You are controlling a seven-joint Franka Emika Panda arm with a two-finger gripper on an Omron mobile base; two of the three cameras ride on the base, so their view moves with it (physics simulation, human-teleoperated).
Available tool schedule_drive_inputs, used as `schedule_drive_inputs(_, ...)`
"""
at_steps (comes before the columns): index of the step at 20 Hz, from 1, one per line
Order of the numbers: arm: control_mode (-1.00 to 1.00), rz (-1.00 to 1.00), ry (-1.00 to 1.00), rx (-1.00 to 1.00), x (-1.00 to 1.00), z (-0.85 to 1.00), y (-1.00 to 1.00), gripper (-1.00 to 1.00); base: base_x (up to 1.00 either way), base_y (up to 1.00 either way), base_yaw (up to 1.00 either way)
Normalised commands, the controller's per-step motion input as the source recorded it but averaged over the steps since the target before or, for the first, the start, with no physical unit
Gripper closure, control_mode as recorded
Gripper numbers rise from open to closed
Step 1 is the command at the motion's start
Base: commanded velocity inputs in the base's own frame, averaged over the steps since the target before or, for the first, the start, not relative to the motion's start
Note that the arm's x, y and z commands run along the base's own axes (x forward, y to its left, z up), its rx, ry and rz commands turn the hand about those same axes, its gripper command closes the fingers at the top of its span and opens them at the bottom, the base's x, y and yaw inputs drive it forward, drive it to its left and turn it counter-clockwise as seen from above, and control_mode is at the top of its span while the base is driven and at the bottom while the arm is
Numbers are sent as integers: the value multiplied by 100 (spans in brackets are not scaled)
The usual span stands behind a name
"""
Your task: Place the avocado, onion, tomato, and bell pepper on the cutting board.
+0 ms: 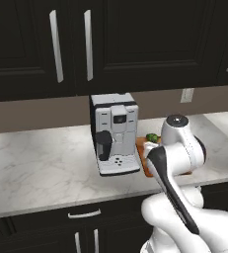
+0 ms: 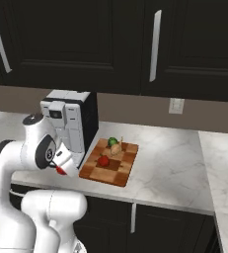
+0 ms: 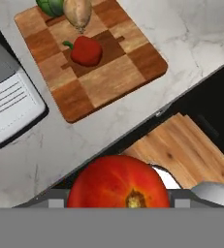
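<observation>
The cutting board [image 2: 116, 164] lies flat on the marble desk [image 2: 170, 163], near its front edge, just beside the right flank of the coffee machine [image 2: 70, 124]. It is a rectangle of reddish-brown wood, chequered in lighter and darker blocks. Three things rest on it. The avocado [image 2: 113, 142], a glossy green lump, sits at the board's far edge, by the corner nearest the machine. The onion [image 2: 117, 148], a tan-yellow bulb with a thin dry tip, is touching or just beside the avocado, a little further in from that edge. The bell pepper [image 2: 103, 161], dark red and lumpy with a short green stem, rests apart from those two, around the middle of the board. In the left base view a strip of the board [image 1: 141, 144] and the avocado [image 1: 152, 137] show past the arm.

The tomato [image 3: 117, 182] is off the board: bright orange-red, smooth and glossy, with a small brownish stem scar facing the hand camera. It sits between the jaws of the gripper [image 2: 60, 169], which pinch it, held out beyond the desk's front edge above the wooden floor [image 3: 191, 150]. In the right base view the tomato [image 2: 60, 170] shows as a small red spot at the hand, near the board's front corner.
</observation>
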Motion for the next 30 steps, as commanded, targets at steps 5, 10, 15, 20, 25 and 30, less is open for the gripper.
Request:
schedule_drive_inputs(5,-100,13,3,0,19,0,-100,100,0,0,0)
schedule_drive_inputs(10,-100,12,0,0,45,0,-100,100,0,0,0)
schedule_drive_inputs(15,-100,9,1,0,48,0,-81,100,0,0,0)
schedule_drive_inputs(20,-100,5,3,0,70,-22,-10,100,0,0,0)
schedule_drive_inputs(25,-100,3,10,0,71,-38,0,100,0,0,0)
schedule_drive_inputs(30,-100,5,8,0,53,-34,0,100,0,0,0)
